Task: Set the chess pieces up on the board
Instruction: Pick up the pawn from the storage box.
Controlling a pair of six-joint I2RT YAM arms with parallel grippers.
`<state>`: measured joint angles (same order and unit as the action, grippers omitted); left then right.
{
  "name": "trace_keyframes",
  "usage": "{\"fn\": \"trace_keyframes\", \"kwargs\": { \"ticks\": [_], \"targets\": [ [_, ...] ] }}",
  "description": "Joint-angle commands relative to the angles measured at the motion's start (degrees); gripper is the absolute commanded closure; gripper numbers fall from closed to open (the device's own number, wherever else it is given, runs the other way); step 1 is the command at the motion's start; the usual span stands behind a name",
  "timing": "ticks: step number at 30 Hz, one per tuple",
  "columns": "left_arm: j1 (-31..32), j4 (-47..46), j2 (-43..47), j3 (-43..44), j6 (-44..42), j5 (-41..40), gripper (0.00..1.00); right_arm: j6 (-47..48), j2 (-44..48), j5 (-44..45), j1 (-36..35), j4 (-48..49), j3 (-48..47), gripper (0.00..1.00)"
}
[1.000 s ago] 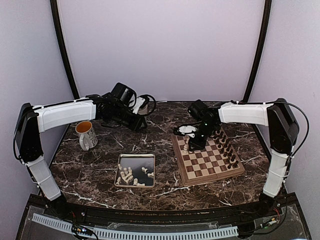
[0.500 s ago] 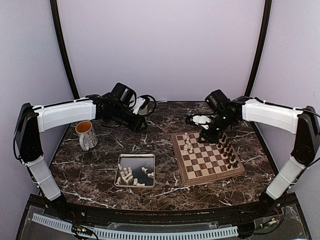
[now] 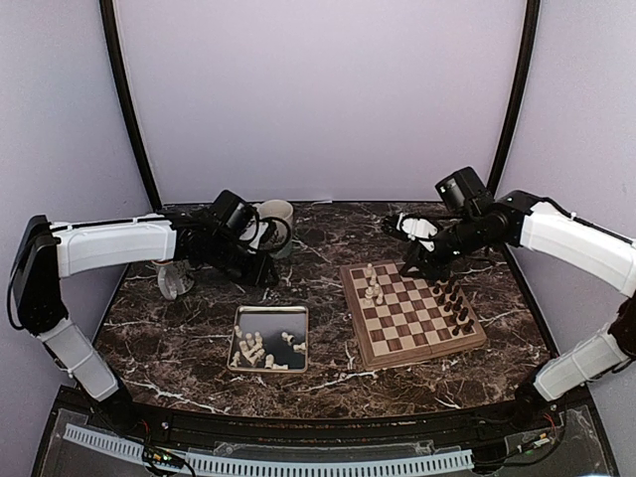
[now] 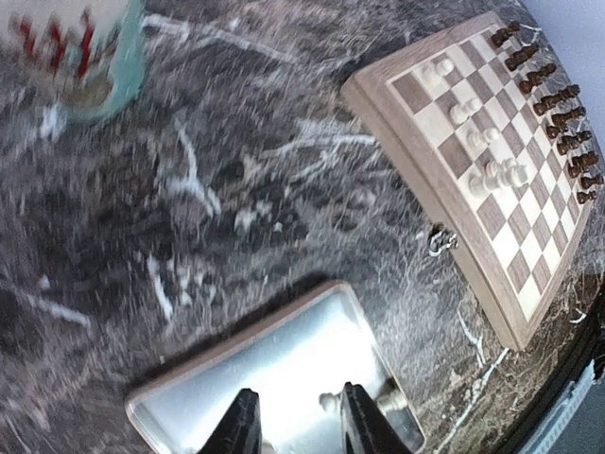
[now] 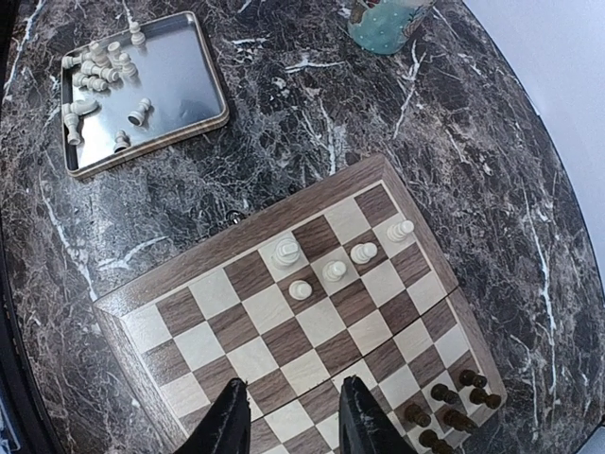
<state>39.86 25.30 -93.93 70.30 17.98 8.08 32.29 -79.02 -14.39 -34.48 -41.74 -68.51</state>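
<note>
Lying on table (image 3: 179, 333): wooden chessboard (image 3: 417, 328), light and dark brown squares with a tan border, flat on the dark marbled top, right of centre.
On chessboard, left side: five cream chess pieces (image 5: 334, 271) counted in the right wrist view, upright, close together on squares near the left edge.
On chessboard, right side: dark brown pieces (image 3: 457, 306), upright, ranked along the right edge.
Tray (image 3: 273, 318): rectangular silver metal, just left of the chessboard and not touching it.
In tray: more cream pieces (image 3: 256, 348), loose, most toppled, gathered toward the near-left part.
Left gripper (image 4: 298, 426): fingers parted, nothing between them; hanging over the tray, one cream piece visible on the tray floor below the gap.
Right gripper (image 5: 295, 421): fingers parted and empty; held above the chessboard, clear of every piece.
Mug (image 5: 383, 19): pale teal with red markings, standing on the table, well apart from the chessboard.
</note>
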Motion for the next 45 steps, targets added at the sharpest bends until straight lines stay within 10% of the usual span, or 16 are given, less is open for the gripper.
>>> {"fn": "trace_keyframes", "kwargs": {
  "ticks": [1,17,45],
  "targets": [
    [3.38,-3.92,6.26,-8.65,18.50,-1.08,0.69,-0.63,0.87,-2.90,-0.24,6.52,6.86,0.67],
    [14.01,9.48,-10.97,2.37,41.85,-11.87,0.69,-0.54,1.17,-5.85,-0.19,12.55,14.21,0.67],
    [14.20,16.46,-16.64,6.73,40.74,-9.19,0.70,0.73,-0.58,-5.62,-0.20,11.70,14.68,0.67]
  ]
}}
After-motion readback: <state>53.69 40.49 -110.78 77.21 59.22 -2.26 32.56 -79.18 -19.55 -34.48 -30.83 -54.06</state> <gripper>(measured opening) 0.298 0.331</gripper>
